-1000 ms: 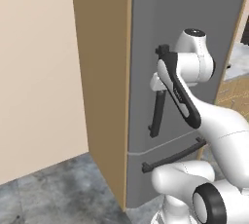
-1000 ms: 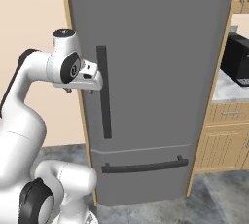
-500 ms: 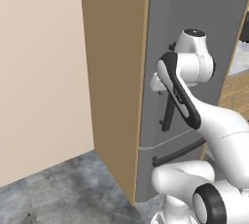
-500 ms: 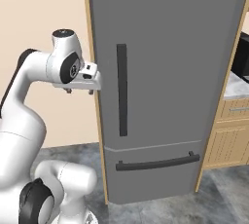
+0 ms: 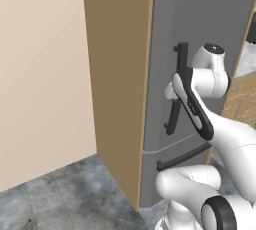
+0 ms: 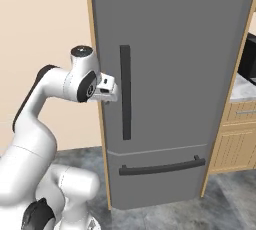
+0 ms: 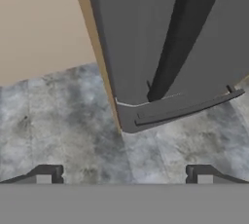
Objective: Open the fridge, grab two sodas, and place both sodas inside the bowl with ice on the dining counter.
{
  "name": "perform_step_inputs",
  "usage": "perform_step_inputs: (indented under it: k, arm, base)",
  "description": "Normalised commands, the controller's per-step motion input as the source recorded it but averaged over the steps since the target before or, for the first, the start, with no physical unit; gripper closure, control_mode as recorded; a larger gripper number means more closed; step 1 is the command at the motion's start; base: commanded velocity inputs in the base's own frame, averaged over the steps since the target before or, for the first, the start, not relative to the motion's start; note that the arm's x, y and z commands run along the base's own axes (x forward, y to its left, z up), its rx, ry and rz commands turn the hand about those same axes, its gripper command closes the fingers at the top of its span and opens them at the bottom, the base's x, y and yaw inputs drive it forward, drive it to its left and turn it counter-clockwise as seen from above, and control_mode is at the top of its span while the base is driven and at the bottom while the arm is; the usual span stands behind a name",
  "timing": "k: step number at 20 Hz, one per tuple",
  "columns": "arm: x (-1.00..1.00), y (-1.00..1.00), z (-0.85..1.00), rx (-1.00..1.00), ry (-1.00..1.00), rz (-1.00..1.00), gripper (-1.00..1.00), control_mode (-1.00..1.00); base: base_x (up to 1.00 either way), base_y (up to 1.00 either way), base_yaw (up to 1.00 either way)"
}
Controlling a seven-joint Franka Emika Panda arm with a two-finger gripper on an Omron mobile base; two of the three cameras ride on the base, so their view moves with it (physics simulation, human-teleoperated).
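Right base view: fridge door fully closed, so the task is at its first step. Nothing opened, no sodas out, bowl and dining counter not reached. The gripper sits at mid-height just left of the dark vertical handle, close to the door's left edge and the tan side panel; I can't tell whether it touches the door. In the hand view the finger tips stand wide apart with nothing between them, looking down the door face toward the drawer handle and the floor. Left base view has the arm crossing in front of the handle. Room for moving: bare floor and a plain wall to the left, wood cabinets hard against the fridge on the right. My read: the fingers still need to shift right to straddle the bar, and the base sits close enough that the door swing looks tight.
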Motion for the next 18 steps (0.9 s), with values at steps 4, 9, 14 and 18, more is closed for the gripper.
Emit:
perform_step_inputs:
  k: [4,9,14,18]
  arm:
    - [0.0,-0.52,-0.39,0.07,-0.33,0.0,-1.0,-1.0]
    - [0.08,-0.19,-0.03,0.15,-0.38,0.08,-1.0,-1.0]
    - [0.41,-0.11,0.01,0.13,-0.19,0.08,-1.0,-1.0]
    - [0.4,0.0,0.01,0.0,-0.09,0.04,-1.0,-1.0]
  base:
    - [0.0,0.0,0.0]
    - [0.0,0.0,0.0]
    - [0.0,0.0,0.0]
    - [0.0,0.0,0.0]
